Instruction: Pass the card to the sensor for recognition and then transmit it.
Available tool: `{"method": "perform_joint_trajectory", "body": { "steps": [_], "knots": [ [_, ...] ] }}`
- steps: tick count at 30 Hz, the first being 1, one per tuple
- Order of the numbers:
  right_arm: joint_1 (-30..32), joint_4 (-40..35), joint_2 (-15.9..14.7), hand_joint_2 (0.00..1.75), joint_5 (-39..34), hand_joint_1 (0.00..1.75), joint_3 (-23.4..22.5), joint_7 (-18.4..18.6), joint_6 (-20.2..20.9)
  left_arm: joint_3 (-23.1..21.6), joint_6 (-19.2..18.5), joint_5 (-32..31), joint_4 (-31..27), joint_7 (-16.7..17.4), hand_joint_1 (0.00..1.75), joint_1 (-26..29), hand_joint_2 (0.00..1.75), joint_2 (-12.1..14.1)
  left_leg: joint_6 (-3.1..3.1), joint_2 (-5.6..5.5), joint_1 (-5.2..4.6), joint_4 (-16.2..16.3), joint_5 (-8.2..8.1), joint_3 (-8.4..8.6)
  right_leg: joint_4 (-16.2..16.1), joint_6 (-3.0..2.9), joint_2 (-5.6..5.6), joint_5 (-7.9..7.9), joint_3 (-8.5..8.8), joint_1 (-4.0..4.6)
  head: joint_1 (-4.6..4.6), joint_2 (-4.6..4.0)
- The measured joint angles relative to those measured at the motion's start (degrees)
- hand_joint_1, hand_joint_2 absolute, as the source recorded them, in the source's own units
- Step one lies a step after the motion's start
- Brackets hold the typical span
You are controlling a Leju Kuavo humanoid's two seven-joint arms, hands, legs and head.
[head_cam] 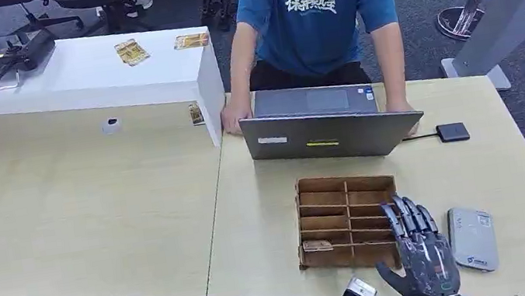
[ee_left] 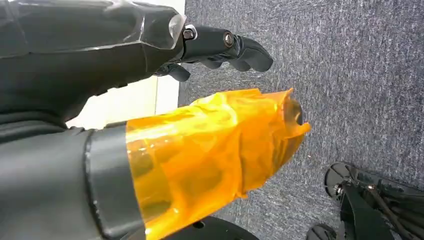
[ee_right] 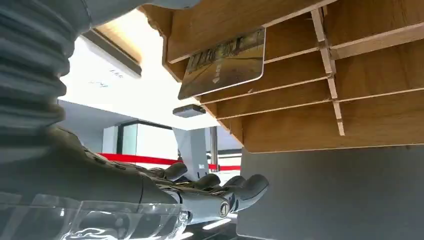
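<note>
Table: a pale wood table [head_cam: 81,214] is carrying everything in front of me.
Middle: a wooden slotted box [head_cam: 347,218] is sitting just before a grey laptop [head_cam: 331,131].
Right: a grey card reader [head_cam: 471,238] is lying beside the box; a small black box [head_cam: 452,132] is resting near the laptop.
Left: a white shelf [head_cam: 84,76] is standing on the table.

We see a pale beige tabletop [head_cam: 96,212] holding a brown wooden divider box [head_cam: 347,218], a grey laptop [head_cam: 328,134] and a light grey sensor [head_cam: 472,239]. A person's shirt [head_cam: 317,10] is blue with white characters. Our left robot hand [ee_left: 165,60] is black, its thumb [ee_left: 210,155] wrapped in translucent orange film.
</note>
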Motion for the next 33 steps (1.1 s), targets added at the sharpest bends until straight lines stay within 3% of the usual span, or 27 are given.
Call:
{"method": "perform_joint_trajectory", "body": {
  "steps": [15,22,33],
  "knots": [
    [-0.8,1.18,0.15,1.75,-0.13,0.0,0.39,0.04,0.92,-1.14,0.0,-0.11,0.0,0.0,0.0,-0.01,0.0,0.0,0.0,0.0,0.0,0.0,0.0,0.0,0.0,0.0,0.0,0.0,0.0,0.0,0.0,0.0],
    [-1.56,1.33,-0.22,1.75,-1.75,0.0,1.07,1.44,6.36,-1.16,0.17,-0.15,0.0,0.09,0.0,-0.01,0.0,0.0,0.0,0.0,0.0,0.0,0.0,0.0,0.0,0.0,0.0,0.0,0.0,0.0,-0.02,0.0],
    [-0.76,-1.09,-1.75,1.75,-3.82,0.0,1.66,2.73,7.93,-1.16,0.35,0.28,0.0,0.09,0.0,-0.01,0.0,0.0,0.0,0.01,0.0,0.01,0.0,0.0,0.0,0.0,0.01,0.0,-0.01,0.0,-0.02,0.0]
  ]
}}
